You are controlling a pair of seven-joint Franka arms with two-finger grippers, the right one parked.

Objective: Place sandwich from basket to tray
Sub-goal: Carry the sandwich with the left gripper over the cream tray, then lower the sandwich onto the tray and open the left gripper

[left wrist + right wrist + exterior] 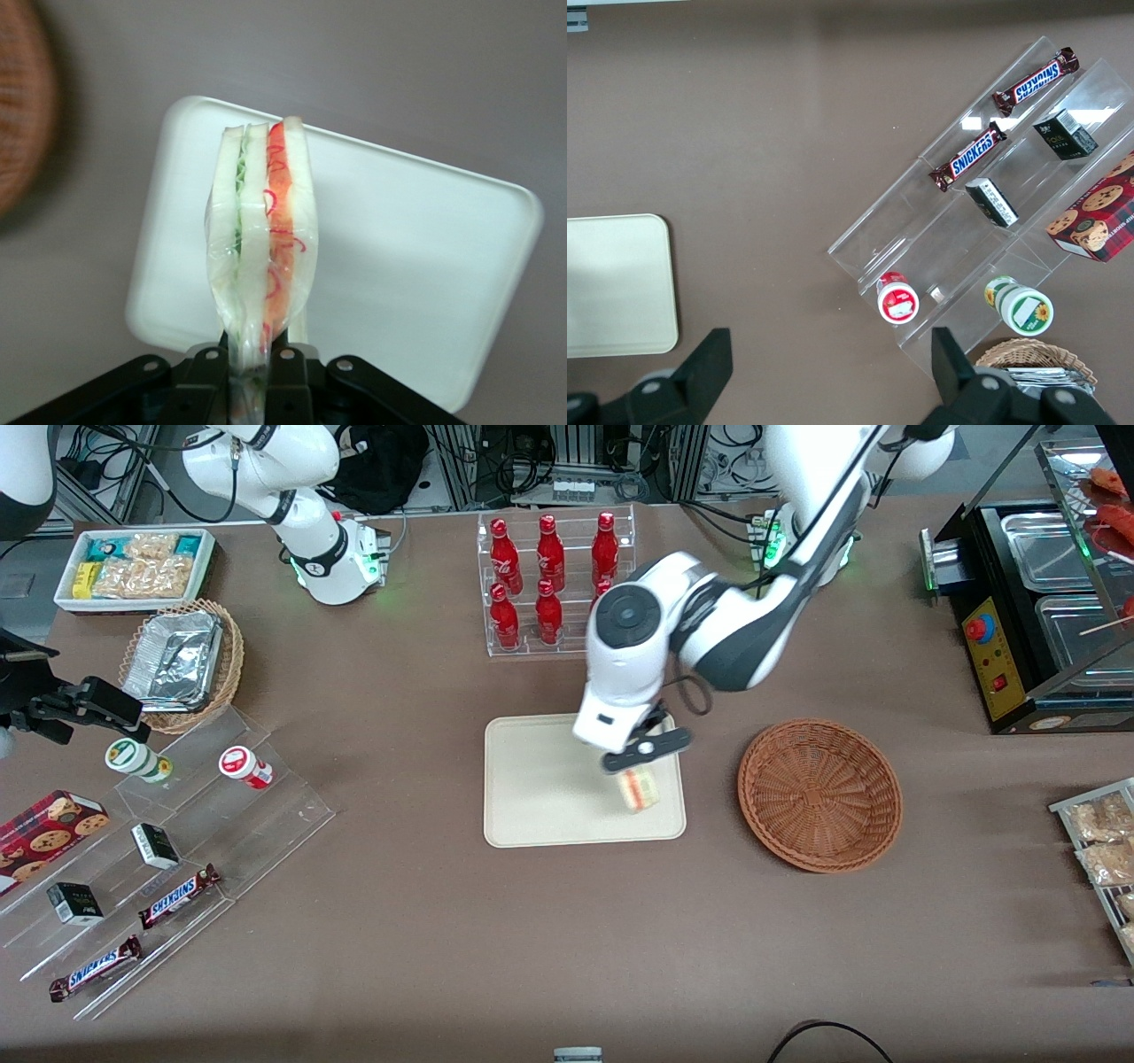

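Nearest me, two bars (180,895) read SNICKERS. Farther back the gripper (640,769) pinches the wrapped sandwich (640,788) by one end over the tray (540,797), near the edge facing the empty basket (820,794). Released here (held on edge), it may topple or slide off. Red bottles (549,567) farthest, labels unreadable.

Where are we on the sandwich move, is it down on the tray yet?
Done: the basket is empty, so the pickup and carry look finished. In hand: the gripper is shut on the sandwich, holding it over the tray, near the edge closest to the basket. Left: it hangs clear of the tray surface; the lowering, release and arm retreat remain.
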